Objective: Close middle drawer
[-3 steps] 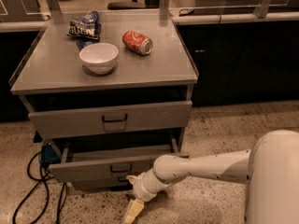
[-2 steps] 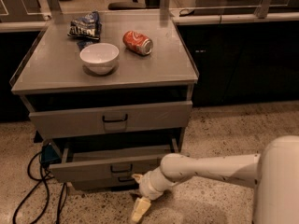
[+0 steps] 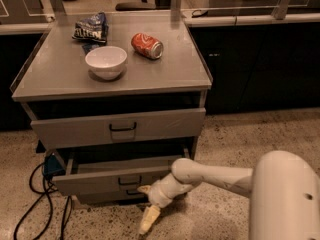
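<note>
The middle drawer [image 3: 100,180] is pulled out partway from the grey cabinet. Its grey tray shows inside, and its flat front carries a small dark centre handle [image 3: 129,180]. My gripper [image 3: 144,209] is at floor level just below and in front of the drawer front, right of the handle. Its two yellowish fingers are spread apart: the upper fingertip [image 3: 143,188] is at the drawer front's lower edge and the lower one [image 3: 149,220] points down toward the floor. It holds nothing. My white arm [image 3: 215,176] reaches in from the right.
The top drawer [image 3: 120,128], with a bolder black handle, is shut. The dark lowest drawer front [image 3: 107,198] sits under the open one. On the cabinet top [image 3: 165,76] are a white bowl [image 3: 106,61], a red can [image 3: 147,45] and a chip bag [image 3: 92,28]. Black cables [image 3: 40,204] lie on the floor at left.
My arm and gripper have shifted slightly to the right at the drawer front. The middle drawer stands open about as much as before.
</note>
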You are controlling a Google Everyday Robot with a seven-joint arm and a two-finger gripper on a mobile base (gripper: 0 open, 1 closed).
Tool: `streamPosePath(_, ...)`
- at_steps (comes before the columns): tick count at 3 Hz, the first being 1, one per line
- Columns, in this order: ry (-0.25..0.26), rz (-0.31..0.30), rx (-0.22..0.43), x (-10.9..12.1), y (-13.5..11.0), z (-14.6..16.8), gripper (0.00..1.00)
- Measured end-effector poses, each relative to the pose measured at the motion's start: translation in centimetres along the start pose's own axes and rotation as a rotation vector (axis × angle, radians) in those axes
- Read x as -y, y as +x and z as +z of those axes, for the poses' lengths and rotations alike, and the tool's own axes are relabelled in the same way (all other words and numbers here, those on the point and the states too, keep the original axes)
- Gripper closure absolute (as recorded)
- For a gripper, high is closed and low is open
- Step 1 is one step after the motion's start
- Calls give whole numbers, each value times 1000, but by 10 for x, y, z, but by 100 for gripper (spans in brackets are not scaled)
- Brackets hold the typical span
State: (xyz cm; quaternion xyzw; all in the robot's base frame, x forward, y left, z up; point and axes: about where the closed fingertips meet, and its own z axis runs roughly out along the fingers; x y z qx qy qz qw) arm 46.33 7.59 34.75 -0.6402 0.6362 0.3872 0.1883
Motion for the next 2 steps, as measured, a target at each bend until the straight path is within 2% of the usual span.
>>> streamPosePath(1, 37, -37, 28, 55, -21, -4, 0)
streamPosePath(2, 37, -37, 28, 55, -21, -4, 0)
